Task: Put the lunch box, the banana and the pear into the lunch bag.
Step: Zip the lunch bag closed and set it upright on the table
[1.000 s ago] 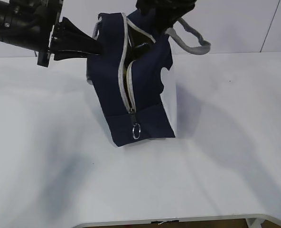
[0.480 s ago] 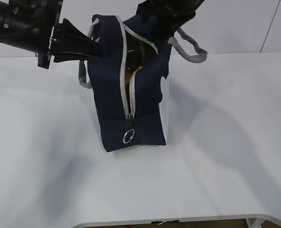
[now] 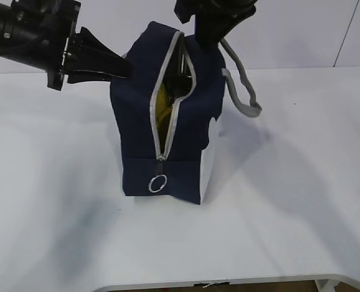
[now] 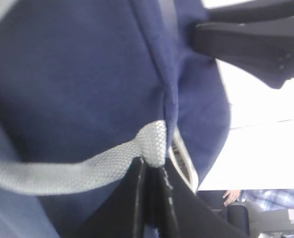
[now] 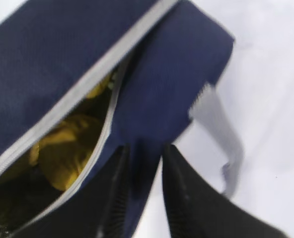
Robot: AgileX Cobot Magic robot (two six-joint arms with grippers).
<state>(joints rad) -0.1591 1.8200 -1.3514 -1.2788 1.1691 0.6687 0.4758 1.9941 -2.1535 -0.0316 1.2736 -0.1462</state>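
From my station I saw the lunch bag standing upright on the white table, its navy body tall and boxy, with the white panel showing along its right side. The grey zipper was parted down the front, and its ring pull hung low near the base. Through the gap I could make out something yellow inside the bag; the right wrist view showed it as a yellow-orange mass behind the zipper tape, but I could not tell whether it was the banana or the pear. I could not see the lunch box in any view.

My left end effector pressed against the upper left edge of the bag. In the left wrist view its fingers were clenched on the grey webbing handle where it met the navy fabric.

My right end effector sat at the top of the bag on its right side. In the right wrist view its two dark fingers straddled the navy fabric of the bag's rim beside the opening, opening around that edge. The other grey handle drooped loose off the bag's right side above the table.
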